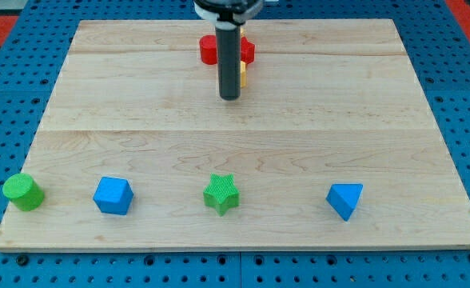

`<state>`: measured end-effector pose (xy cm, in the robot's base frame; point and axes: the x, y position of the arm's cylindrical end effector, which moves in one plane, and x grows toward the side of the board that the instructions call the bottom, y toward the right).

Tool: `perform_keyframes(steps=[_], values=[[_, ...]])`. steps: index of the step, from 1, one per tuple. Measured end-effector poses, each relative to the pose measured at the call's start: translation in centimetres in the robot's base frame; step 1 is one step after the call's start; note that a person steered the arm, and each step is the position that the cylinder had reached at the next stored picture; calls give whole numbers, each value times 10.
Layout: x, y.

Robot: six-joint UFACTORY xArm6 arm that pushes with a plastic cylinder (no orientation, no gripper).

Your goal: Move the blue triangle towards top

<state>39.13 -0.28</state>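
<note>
Where wood lies bare, blue triangle (345,199) — faceted, matte.

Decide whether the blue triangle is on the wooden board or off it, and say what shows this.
On. The blue triangle rests wholly on the wooden board, near its bottom-right corner, inside both edges. My tip is far from it.

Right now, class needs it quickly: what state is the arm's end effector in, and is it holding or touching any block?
My tip: a plain rod, no jaws, holding nothing; at the view's top, just below the red block, far from the blue triangle.
</note>
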Motion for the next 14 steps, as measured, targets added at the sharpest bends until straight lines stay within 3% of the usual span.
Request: perform_keyframes(steps=[2, 3, 4, 5, 6, 10, 14], values=[[56, 152], [122, 193], [190, 158], [190, 94], [155, 74], [56, 137], [-66, 126]])
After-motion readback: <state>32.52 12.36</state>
